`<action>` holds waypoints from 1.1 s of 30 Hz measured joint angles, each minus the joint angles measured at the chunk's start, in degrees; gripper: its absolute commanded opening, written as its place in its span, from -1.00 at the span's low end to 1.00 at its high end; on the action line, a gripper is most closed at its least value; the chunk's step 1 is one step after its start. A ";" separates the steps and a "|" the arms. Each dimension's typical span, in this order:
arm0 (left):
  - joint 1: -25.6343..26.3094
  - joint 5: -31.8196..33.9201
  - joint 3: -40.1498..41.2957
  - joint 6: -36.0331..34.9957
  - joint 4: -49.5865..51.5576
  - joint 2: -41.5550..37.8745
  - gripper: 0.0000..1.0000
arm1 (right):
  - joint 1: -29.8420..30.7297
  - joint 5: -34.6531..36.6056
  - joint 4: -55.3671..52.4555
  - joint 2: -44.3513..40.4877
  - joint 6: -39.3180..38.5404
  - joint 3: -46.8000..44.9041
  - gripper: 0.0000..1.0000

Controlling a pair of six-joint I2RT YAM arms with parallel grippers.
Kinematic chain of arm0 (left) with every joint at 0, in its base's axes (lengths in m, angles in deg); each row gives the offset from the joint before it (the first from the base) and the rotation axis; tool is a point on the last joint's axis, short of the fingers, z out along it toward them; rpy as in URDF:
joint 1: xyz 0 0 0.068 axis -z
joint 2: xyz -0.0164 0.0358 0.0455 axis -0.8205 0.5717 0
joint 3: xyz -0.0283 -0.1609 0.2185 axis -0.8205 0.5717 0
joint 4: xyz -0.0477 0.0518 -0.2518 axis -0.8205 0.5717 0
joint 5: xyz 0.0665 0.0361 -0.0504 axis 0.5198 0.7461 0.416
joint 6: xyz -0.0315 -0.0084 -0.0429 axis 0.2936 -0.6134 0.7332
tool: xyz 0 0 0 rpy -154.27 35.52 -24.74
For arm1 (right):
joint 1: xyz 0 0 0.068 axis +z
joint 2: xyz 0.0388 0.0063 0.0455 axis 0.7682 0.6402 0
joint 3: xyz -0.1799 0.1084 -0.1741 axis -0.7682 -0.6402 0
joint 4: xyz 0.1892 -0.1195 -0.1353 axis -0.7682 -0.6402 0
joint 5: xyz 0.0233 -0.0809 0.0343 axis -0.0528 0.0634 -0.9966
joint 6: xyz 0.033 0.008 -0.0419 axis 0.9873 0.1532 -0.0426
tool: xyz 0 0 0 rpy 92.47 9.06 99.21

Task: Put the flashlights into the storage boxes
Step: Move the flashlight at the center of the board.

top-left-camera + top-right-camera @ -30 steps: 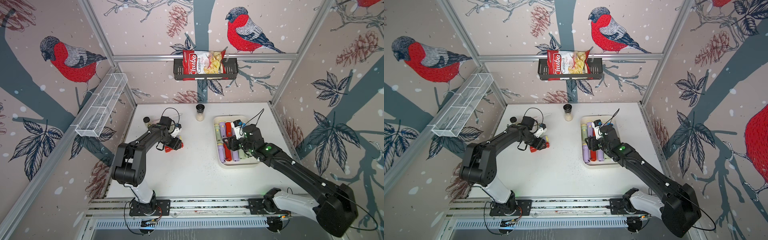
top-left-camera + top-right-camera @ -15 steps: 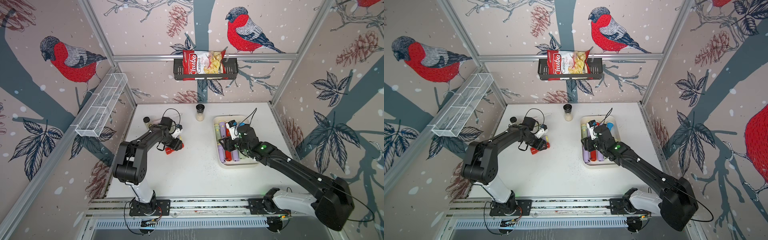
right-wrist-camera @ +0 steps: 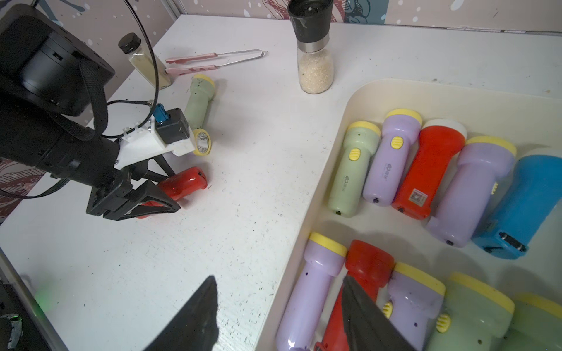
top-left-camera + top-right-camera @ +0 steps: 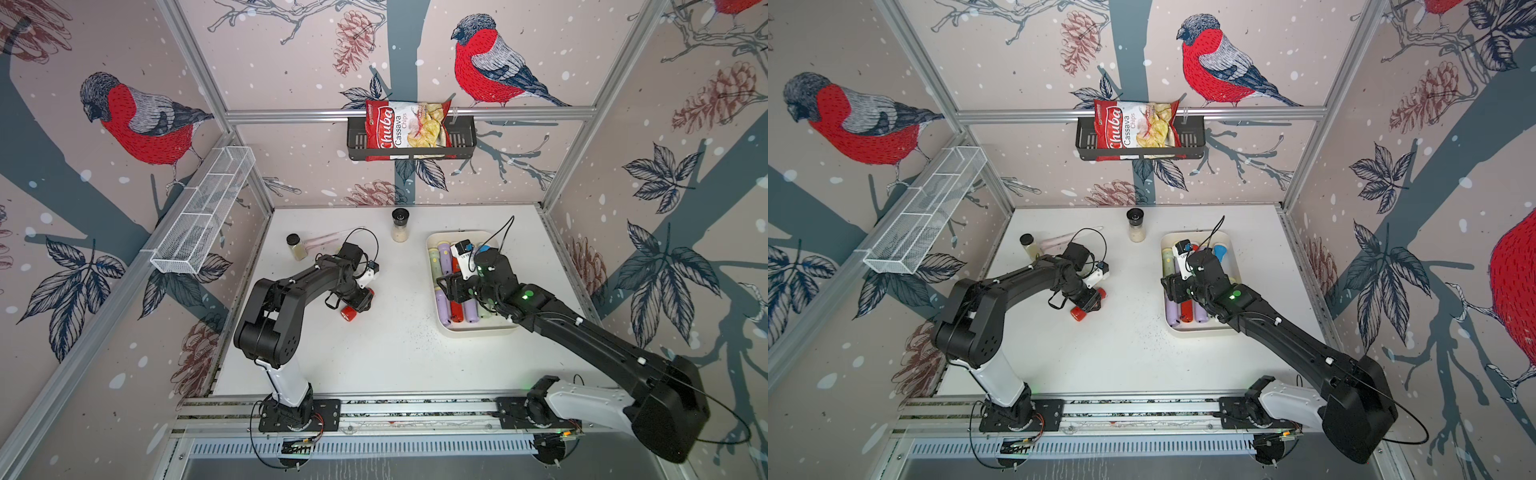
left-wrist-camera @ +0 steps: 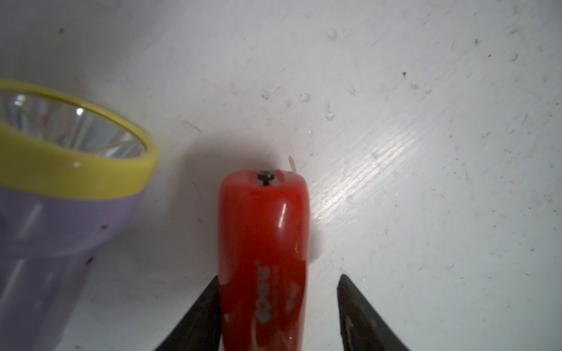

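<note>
Well, most of the job looks done to us. Nearest to us, the cream tray (image 4: 478, 331) sits on the right side of the white table (image 4: 374, 365). We count about ten flashlights lying in it in two rows. They are lilac, pale green and red, with one blue flashlight (image 3: 523, 200) in the far row. The right gripper (image 3: 279, 276) hangs over the tray rim that faces the middle of the table, above a lilac one and a red one. Its jaws are apart and hold nothing.

A bit farther, on the left side of the table and well apart from the tray, the red flashlight (image 5: 263, 231) lies on its side. The left gripper (image 5: 279, 276) is down around it. One jaw touches the red body and the other has a small gap beside it, so we think the squeeze is not tight yet.

Just beside it lies a lilac flashlight (image 5: 60, 212) with a yellow rim. Farther back lies a pale green flashlight (image 3: 199, 103), near the pink tongs (image 3: 213, 60) and a small spice jar (image 3: 143, 60). A grinder (image 3: 314, 60) stands at the back.

So we see three flashlights out on the table that need to go in the tray. The arm may hide more, and we cannot tell
</note>
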 measured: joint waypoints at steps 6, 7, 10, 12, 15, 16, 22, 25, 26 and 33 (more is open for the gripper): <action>4.87 0.02 0.87 -0.87 -0.70 -0.87 0.15 | 0.00 0.02 0.04 -0.68 0.17 -0.66 0.29; 5.97 0.00 0.94 -0.87 -0.68 -0.83 0.15 | 0.00 0.02 0.02 -0.79 0.17 -0.70 0.29; 9.40 -0.15 0.92 -1.29 -0.70 -0.17 0.16 | 0.00 0.02 0.04 -1.07 0.20 -0.74 0.29; 11.89 -0.52 0.59 -1.38 -0.57 0.50 0.17 | 0.00 0.04 -0.02 -1.27 0.20 -0.74 0.29; 15.34 -1.16 0.07 -1.95 -0.52 1.44 0.19 | 0.00 0.17 -0.02 -1.66 0.22 -0.76 0.29; 16.28 -1.46 -0.04 -2.32 -0.48 1.75 0.19 | 0.00 0.20 0.00 -1.77 0.28 -0.81 0.29; 20.33 -2.62 -0.57 -2.80 -0.76 2.60 0.20 | 0.02 0.22 -0.02 -2.03 0.39 -0.98 0.29; 21.00 -3.04 -0.66 -2.80 -0.85 2.71 0.21 | 0.04 0.22 0.00 -2.08 0.39 -0.98 0.29; 21.03 -3.15 -0.68 -2.80 -0.85 2.71 0.22 | 0.04 0.22 0.00 -2.08 0.39 -0.98 0.29; 21.05 -3.50 -0.72 -2.75 -0.74 2.54 0.29 | 0.20 0.22 0.02 -2.08 0.39 -0.98 0.29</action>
